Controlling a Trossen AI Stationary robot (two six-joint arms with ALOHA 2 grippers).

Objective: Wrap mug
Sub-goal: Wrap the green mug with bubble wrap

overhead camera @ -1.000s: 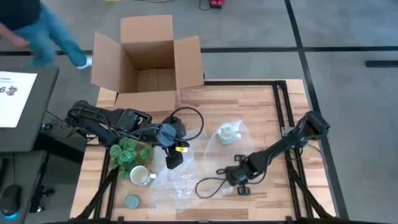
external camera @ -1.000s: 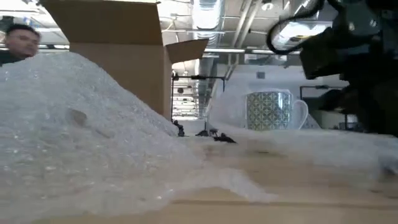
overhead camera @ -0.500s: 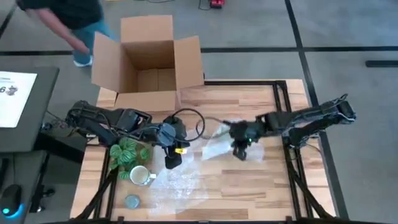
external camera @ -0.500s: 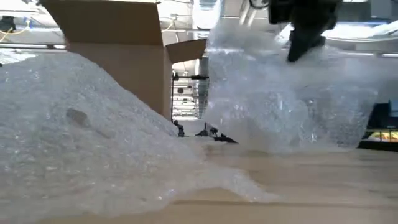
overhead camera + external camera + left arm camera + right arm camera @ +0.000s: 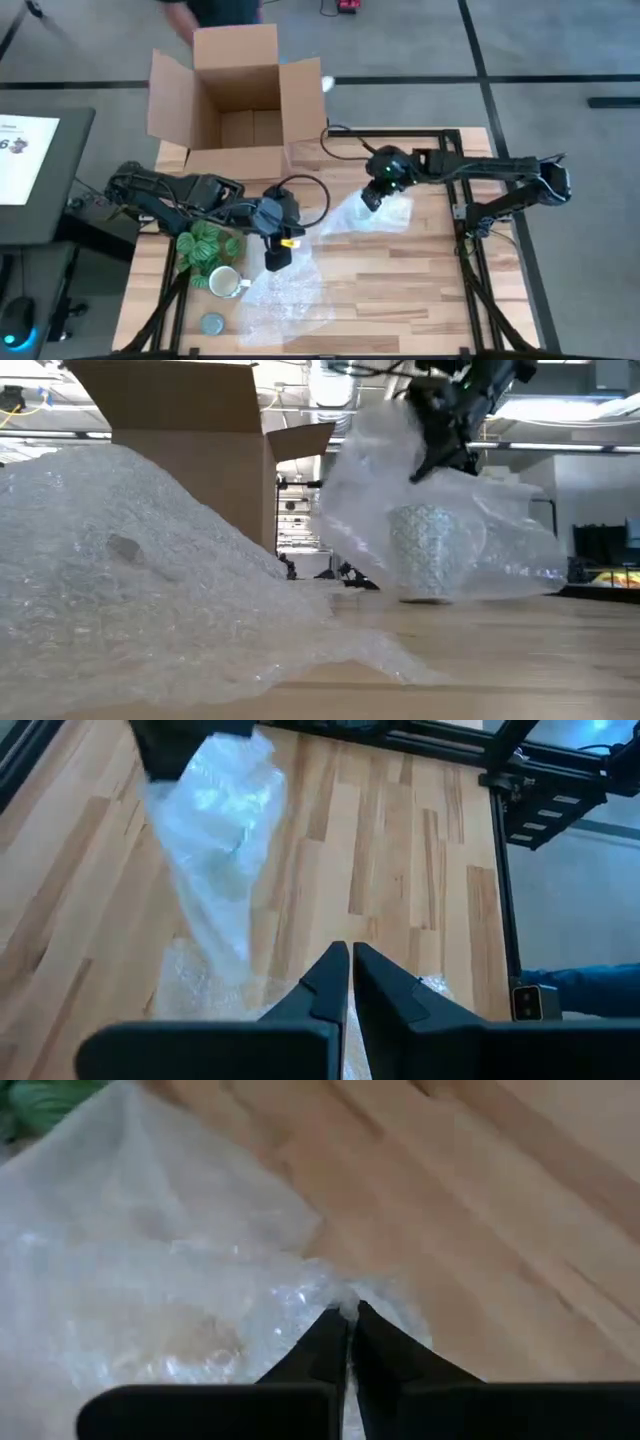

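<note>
Right gripper (image 5: 374,193) is pinching the bubble wrap (image 5: 460,540) closed, draping it over the mug (image 5: 428,555) — next: fold across, tuck under; left gripper (image 5: 277,252) idling shut.

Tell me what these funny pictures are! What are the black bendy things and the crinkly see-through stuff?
The black bendy things are two robot arms at a wooden table. Four cameras look at once: one from above, one level with the tabletop, and one on each arm's wrist.

The crinkly stuff is bubble wrap. The right gripper has its fingers pinched shut on a bubble wrap sheet, lifting it over a patterned mug that you can see through it in the low view.

The left gripper waits with its fingers shut, holding nothing, above a second pile of bubble wrap.

Also on the table: a cream mug, a green patterned bundle, a small grey-blue disc, and an open cardboard box at the far edge.
</note>
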